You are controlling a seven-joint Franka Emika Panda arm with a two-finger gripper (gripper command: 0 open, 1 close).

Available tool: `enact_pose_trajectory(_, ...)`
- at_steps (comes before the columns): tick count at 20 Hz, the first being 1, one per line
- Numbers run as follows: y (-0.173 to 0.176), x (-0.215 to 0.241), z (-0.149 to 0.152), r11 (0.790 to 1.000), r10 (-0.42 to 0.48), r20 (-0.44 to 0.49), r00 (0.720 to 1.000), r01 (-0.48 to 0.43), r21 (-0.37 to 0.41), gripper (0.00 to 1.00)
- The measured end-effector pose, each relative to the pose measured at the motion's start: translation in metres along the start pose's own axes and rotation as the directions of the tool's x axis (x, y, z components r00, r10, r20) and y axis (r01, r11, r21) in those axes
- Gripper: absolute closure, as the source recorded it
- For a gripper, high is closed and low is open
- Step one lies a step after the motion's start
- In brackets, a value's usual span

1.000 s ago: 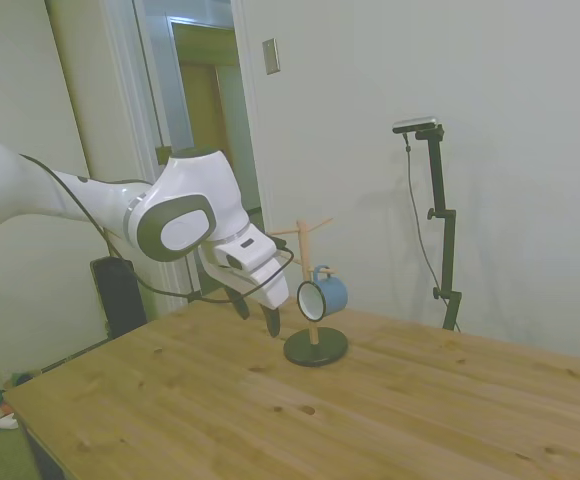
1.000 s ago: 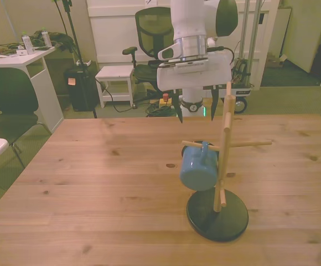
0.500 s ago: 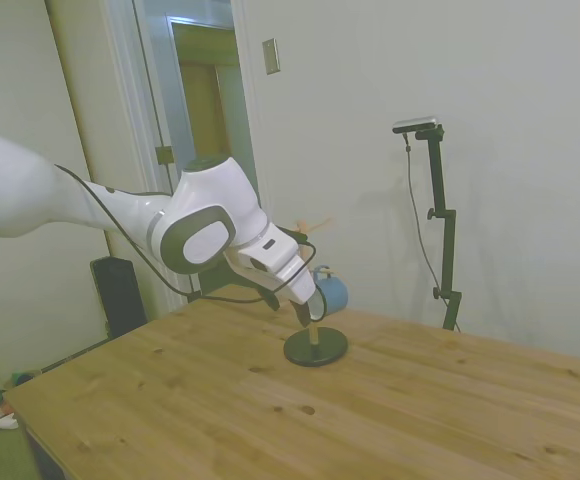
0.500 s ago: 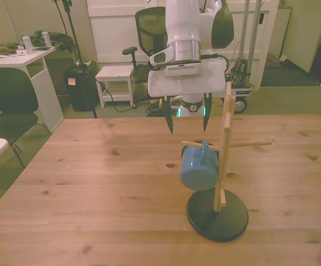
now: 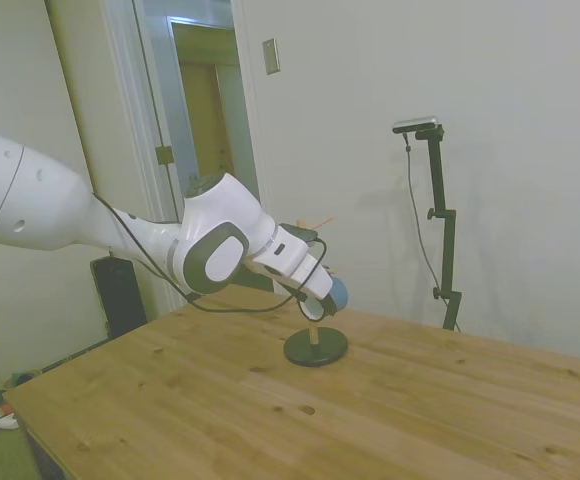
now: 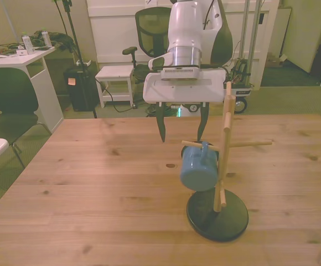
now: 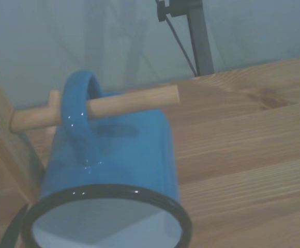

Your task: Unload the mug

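Note:
The light-blue mug (image 6: pixel 197 168) hangs by its loop handle on a short wooden peg (image 6: pixel 192 144) of the peg stand (image 6: pixel 223 145), which rises from a black round base (image 6: pixel 217 214). In the wrist view the mug (image 7: pixel 120 157) fills the frame from close by, its white inside facing the camera and the peg (image 7: pixel 132 102) running through the handle. My gripper (image 6: pixel 181 133) is open, with one finger on each side just above and behind the mug's top. In the side view the gripper (image 5: pixel 315 303) covers most of the mug (image 5: pixel 339 293).
Behind the table stand an office chair (image 6: pixel 152 27), a white stool (image 6: pixel 115 75) and a white desk (image 6: pixel 16 61) with a dark chair (image 6: pixel 8 102). A doorway (image 5: pixel 200 110) shows in the side view. Bare table top (image 6: pixel 94 183) lies on the front view's left.
My gripper has come forward from behind the stand to just over the mug, shifting a little toward the front view's left. The fingers stayed open and the mug has not moved.

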State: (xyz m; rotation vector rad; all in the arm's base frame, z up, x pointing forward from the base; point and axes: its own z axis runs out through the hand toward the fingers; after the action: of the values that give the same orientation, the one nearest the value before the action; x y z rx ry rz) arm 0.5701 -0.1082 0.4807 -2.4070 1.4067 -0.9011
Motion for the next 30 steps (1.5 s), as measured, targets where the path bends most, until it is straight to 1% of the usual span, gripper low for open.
enact_pose_trajectory(7, -0.018, 0.003, 0.011, 1.0, -0.03, -0.048, 0.998, 0.029, -0.011, 0.0)
enact_pose_trajectory(12, -0.026, -0.002, 0.017, 0.999, -0.052, -0.055, 0.997, 0.051, -0.017, 0.0)
enact_pose_trajectory(17, -0.032, 0.008, 0.024, 0.999, -0.034, -0.073, 0.997, 0.032, -0.023, 0.0)
enact_pose_trajectory(23, -0.049, 0.022, 0.034, 0.999, -0.026, -0.074, 0.997, 0.023, -0.041, 0.0)
enact_pose_trajectory(30, -0.051, 0.024, 0.043, 0.998, -0.026, -0.07, 0.997, 0.023, -0.053, 0.0)
